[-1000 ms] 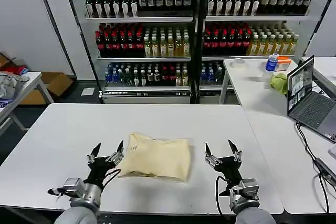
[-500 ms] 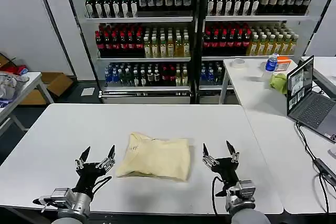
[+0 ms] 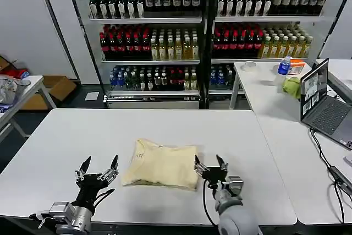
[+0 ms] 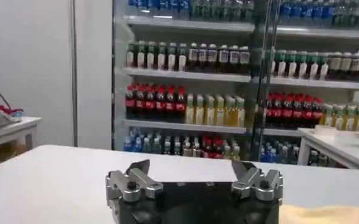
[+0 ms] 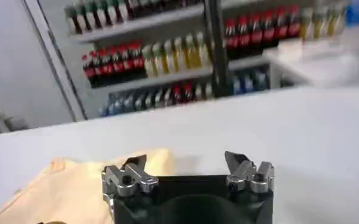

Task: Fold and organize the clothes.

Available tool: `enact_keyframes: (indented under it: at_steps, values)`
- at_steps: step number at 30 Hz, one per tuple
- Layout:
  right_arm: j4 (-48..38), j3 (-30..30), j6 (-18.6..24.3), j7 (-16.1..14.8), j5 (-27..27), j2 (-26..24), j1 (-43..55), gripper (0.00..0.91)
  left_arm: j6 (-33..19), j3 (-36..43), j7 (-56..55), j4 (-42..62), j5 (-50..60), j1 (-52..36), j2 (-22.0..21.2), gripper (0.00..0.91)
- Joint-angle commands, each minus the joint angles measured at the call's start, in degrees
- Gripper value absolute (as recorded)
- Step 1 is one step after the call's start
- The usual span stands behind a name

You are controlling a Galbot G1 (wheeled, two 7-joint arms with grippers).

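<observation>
Head view: right claw (image 3: 208,163) at T-shirt's (image 3: 163,164) right edge.

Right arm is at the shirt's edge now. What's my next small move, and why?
Probably ease the right gripper slightly toward the T-shirt and lower it onto the near right edge, then close. Its fingers are open and sit right beside that edge, holding nothing. The left gripper is open too, standing apart from the shirt's left side on the table.
</observation>
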Motion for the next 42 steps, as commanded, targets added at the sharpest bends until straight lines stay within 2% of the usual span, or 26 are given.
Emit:
enact_keyframes:
  at_steps: [1,7,8,9,10,12,13,14,15,17,18,34,37,38,39,40,42]
  values:
    - [-8.8,-3.1,-6.2,3.0,11.5,3.3,8.8,0.907,-0.1,-0.2,0.0,-0.5,0.4,0.8,-0.3,0.907]
    - [-12.7,-2.5,-5.3,2.6,14.3,4.0,11.7,0.907,-0.1,-0.2,0.0,-0.5,0.6,1.0,-0.6,0.907]
    - [-13.2,-2.5,-5.3,2.6,14.6,4.1,12.1,0.877,-0.1,-0.2,0.0,-0.5,0.6,1.0,-0.6,0.907]
    - [-14.0,-2.4,-5.0,2.4,15.4,4.5,12.7,0.806,-0.1,-0.2,0.0,-0.5,0.6,1.0,-0.6,0.907]
    - [-14.4,-2.3,-4.8,2.3,15.9,4.9,13.0,0.786,-0.1,-0.2,0.0,-0.5,0.6,1.0,-0.6,0.907]
    - [-15.2,-2.3,-4.4,2.1,16.4,5.3,13.6,0.595,0.0,-0.3,0.0,-0.5,0.6,1.0,-0.6,0.907]
    - [-15.5,-2.3,-4.1,2.0,16.5,5.4,13.9,0.353,0.0,-0.3,0.0,-0.6,0.6,1.0,-0.6,0.907]
    - [-15.8,-2.3,-3.9,1.9,16.5,5.4,14.1,0.282,0.0,-0.3,0.0,-0.6,0.6,1.0,-0.6,0.907]
    - [-16.0,-2.3,-3.8,1.9,16.6,5.5,14.4,0.141,0.0,-0.3,0.0,-0.6,0.6,1.0,-0.5,0.907]
    - [-16.5,-2.2,-3.7,1.9,17.0,5.5,14.8,0.02,0.0,-0.4,0.0,-0.5,0.6,1.0,-0.5,0.907]
    - [-16.7,-2.2,-3.7,1.9,17.1,5.5,14.9,0.0,0.0,-0.4,0.0,-0.5,0.6,1.0,-0.4,0.907]
    - [-21.6,-0.7,-3.0,1.1,16.9,6.1,19.5,0.0,0.0,-0.2,0.0,0.1,0.5,0.7,-0.2,0.907]
    - [-21.4,-0.6,-3.3,0.3,15.6,5.8,19.7,0.0,0.0,-0.2,0.0,0.0,0.4,0.7,-0.2,0.907]
    - [-21.0,-0.7,-3.6,-0.7,14.1,5.4,19.4,0.252,0.0,-0.2,0.0,-0.1,0.4,0.8,-0.2,0.907]
    - [-20.3,-0.8,-3.5,-1.2,13.1,5.2,19.1,0.867,0.0,-0.2,0.0,-0.1,0.4,0.8,-0.2,0.907]
    - [-19.7,-1.1,-2.5,-2.4,10.8,4.7,18.5,0.907,0.0,-0.2,0.0,-0.2,0.4,0.8,-0.3,0.907]
    - [-18.4,-1.6,0.9,-4.0,5.3,3.6,17.1,0.907,0.0,-0.2,0.1,-0.4,0.4,1.0,-0.3,0.907]
